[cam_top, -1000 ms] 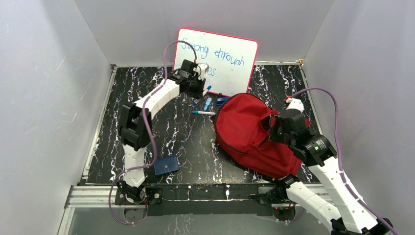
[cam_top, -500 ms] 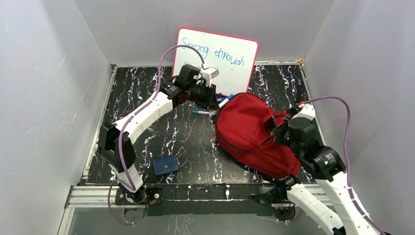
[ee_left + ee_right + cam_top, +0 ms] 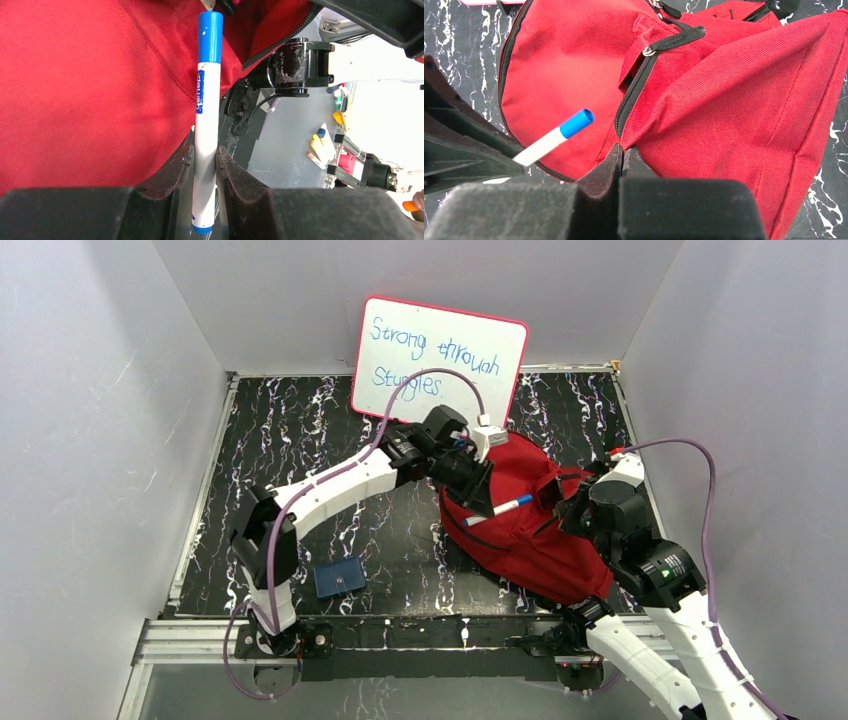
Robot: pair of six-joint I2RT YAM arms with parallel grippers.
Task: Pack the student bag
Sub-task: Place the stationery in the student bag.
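writing: the whiteboard [image 3: 440,365] just behind the student bag [image 3: 510,525] reads "Strong through Stuggles" in blue ink inside a pink-red rim; the blue print on the marker's barrel is too small to read.
student bag: soft red woven fabric with black zipper tape and black straps — it lies slumped on the black marbled table [image 3: 300,440], one flap drawn up into a peak.
marker [image 3: 205,125]: round white barrel and blue cap, held over the bag's top panel.
left gripper [image 3: 204,165]: clamped on the marker's lower barrel.
right gripper [image 3: 620,161]: fingers pressed together on a pinch of bag fabric beside the zipper.
blue pad [image 3: 340,577]: flat and rectangular, well left of the bag.
room: marbled tabletop stretches left of the bag — a grey wall stands near its right.
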